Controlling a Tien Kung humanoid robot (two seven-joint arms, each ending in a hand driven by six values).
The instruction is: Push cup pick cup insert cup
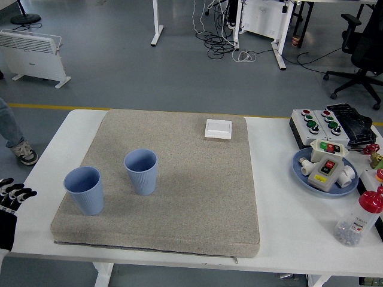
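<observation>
Push left ribbed blue plastic cup (pixel 84 189) squarely toward the upright twin (pixel 141 171); left hand (pixel 13 196), fingers spread, empty, at worktop's (pixel 281 221) left edge.

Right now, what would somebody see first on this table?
Two blue cups stand upright on a big grey mat: the left cup near the mat's left edge, the right cup a little farther back, apart from it. A blue plate piled with switch boxes sits at the table's right side. The robot's left hand waits at the left edge, holding nothing.
</observation>
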